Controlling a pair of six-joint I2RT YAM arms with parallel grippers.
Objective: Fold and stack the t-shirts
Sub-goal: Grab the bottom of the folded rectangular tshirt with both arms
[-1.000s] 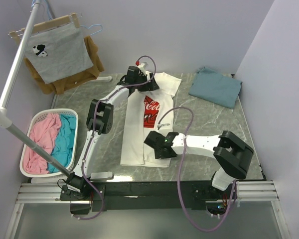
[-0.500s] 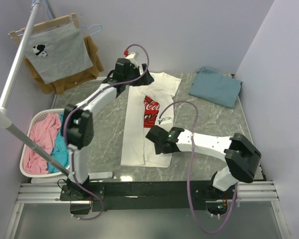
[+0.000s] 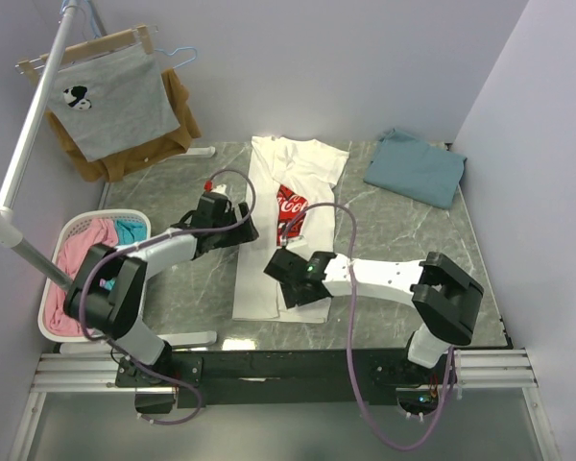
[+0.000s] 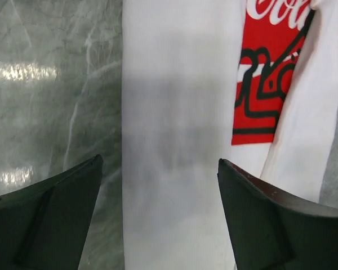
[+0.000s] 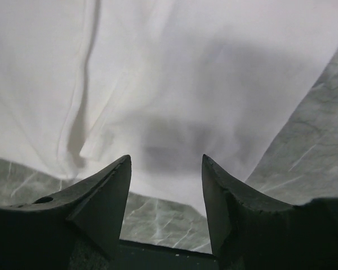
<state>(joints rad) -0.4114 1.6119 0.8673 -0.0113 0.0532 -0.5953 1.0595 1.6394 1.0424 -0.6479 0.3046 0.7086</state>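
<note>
The white t-shirt (image 3: 269,259) lies on the table as a long narrow strip, both sides folded in, its red logo (image 3: 290,205) partly covered. My left gripper (image 3: 246,230) is open and empty, low over the strip's left edge at mid-length. In the left wrist view (image 4: 158,216) the white cloth (image 4: 174,140) lies between its fingers. My right gripper (image 3: 280,272) is open and empty over the strip's lower part. In the right wrist view (image 5: 166,169) the shirt's hem (image 5: 214,101) lies between its fingers. The teal-blue t-shirt (image 3: 416,168) lies folded at the back right.
A white laundry basket (image 3: 61,240) holding pink and turquoise cloth stands at the table's left edge. A clothes rack pole (image 3: 29,144) crosses the left side. A grey shirt (image 3: 110,101) and a brown garment (image 3: 178,120) hang on hangers at the back left. Grey marble table (image 3: 394,230).
My left gripper has moved from the shirt's collar end at the back to the strip's left edge at mid-length. My right gripper shifted slightly left over the lower part.
</note>
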